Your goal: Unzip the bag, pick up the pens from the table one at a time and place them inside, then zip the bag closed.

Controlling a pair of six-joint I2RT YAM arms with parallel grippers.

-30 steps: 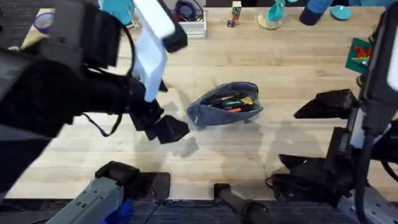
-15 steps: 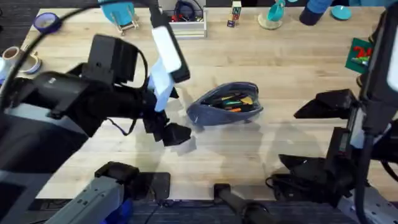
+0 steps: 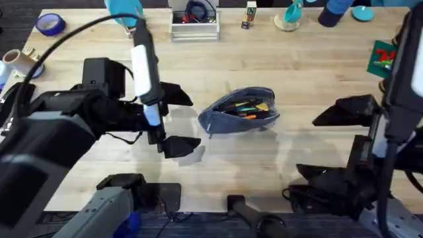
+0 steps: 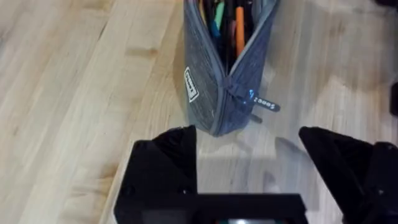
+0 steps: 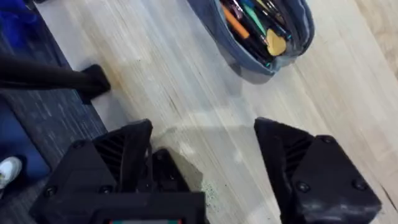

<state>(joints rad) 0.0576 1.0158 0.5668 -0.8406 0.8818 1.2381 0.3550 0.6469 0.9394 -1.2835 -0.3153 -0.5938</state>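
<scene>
Grey-blue fabric pencil pouch lies on the light plank-grain wooden table, near the middle, long axis roughly across the overhead view. Zipper along its top stands open; mouth gapes. Inside the pouch: several pens, orange and green barrels plus darker ones, a yellowish rounded bit among them in the right wrist view. Small white label on the pouch's side wall; zipper pull with a printed tag hangs off the pouch's near end.

Left gripper sits just beside the pouch's left end, not touching it. Its two black fingers are spread wide, one finger beyond the pouch end, the other nearer the arm bases. Nothing between them; in the left wrist view the pouch end sits just beyond the gap between the spread fingers.

Right gripper is well apart from the pouch, on its right side. Fingers parted wide and empty, bare table between them.

Far edge of the table, beyond the pouch: blue tape roll, wire tray of oddments, teal objects
</scene>
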